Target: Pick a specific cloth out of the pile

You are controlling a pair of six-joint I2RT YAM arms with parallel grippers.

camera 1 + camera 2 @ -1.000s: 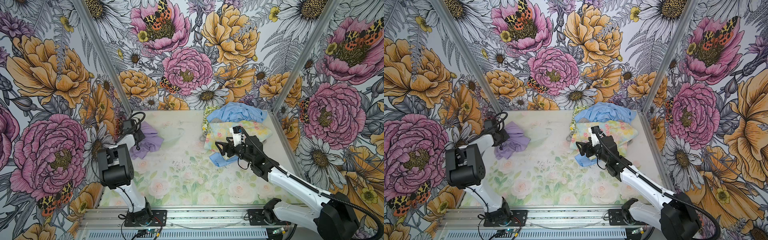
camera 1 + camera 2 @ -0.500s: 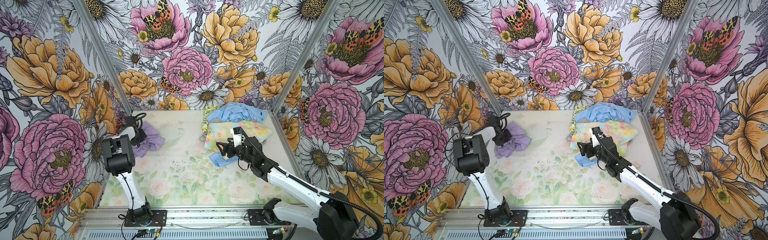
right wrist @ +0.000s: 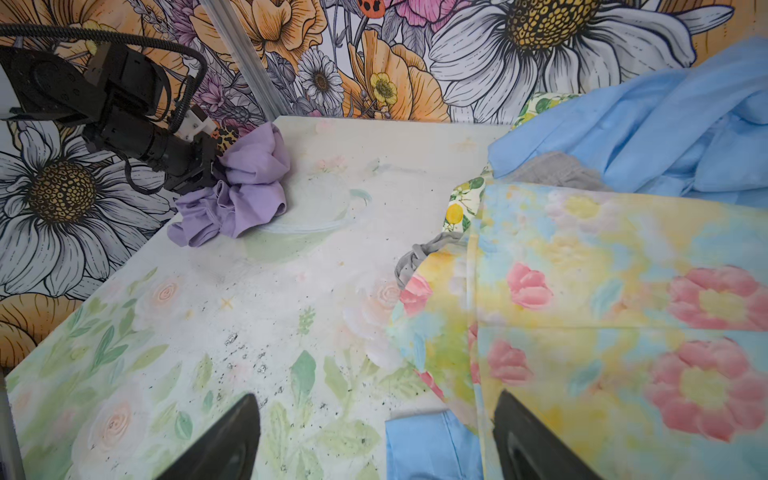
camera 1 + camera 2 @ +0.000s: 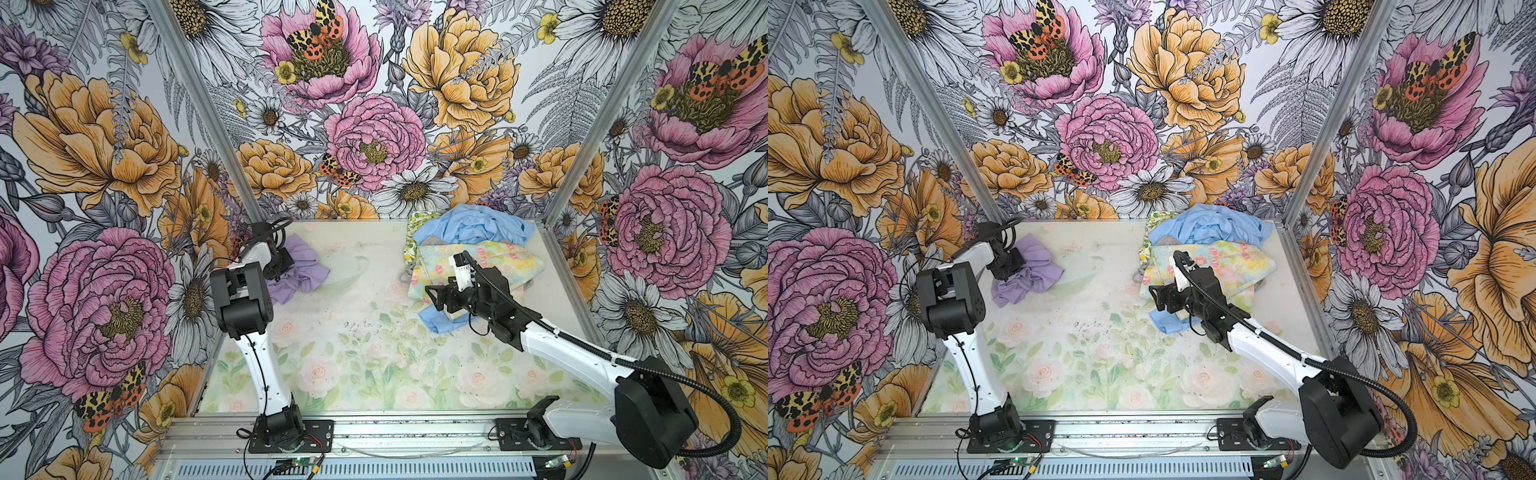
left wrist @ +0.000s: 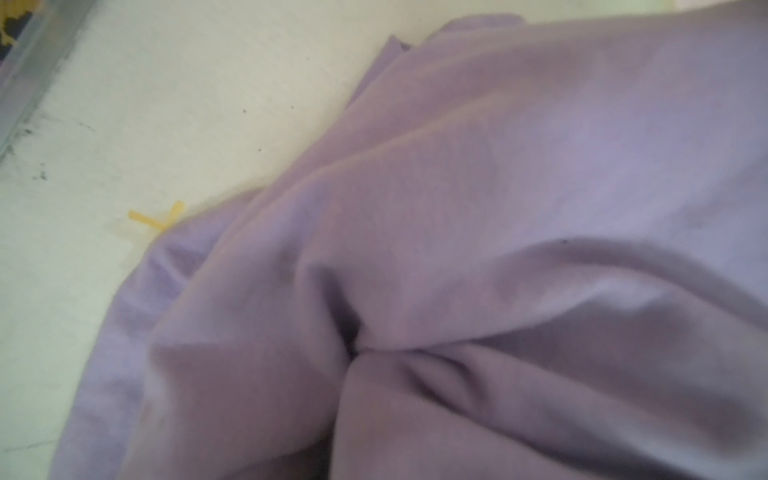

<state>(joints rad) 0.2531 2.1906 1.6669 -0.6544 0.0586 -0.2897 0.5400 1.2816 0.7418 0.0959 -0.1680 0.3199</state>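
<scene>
The plain lilac cloth lies crumpled at the table's far left, apart from the pile at the far right. My left gripper is pushed into the cloth's left side. Folds hide its fingertips, and the lilac cloth fills the left wrist view. My right gripper hovers open at the pile's near left edge. One of its fingers is over the yellow floral cloth, and nothing is between the fingers.
The pile holds a light blue garment, a green-yellow print piece and some grey fabric. A light blue flap sticks out at its front. A yellow tape cross marks the table beside the lilac cloth. Floral walls and metal posts enclose the table.
The left arm's elbow has swung up and toward the back while its gripper stays at the lilac cloth. The right gripper has shifted slightly at the pile's edge.
</scene>
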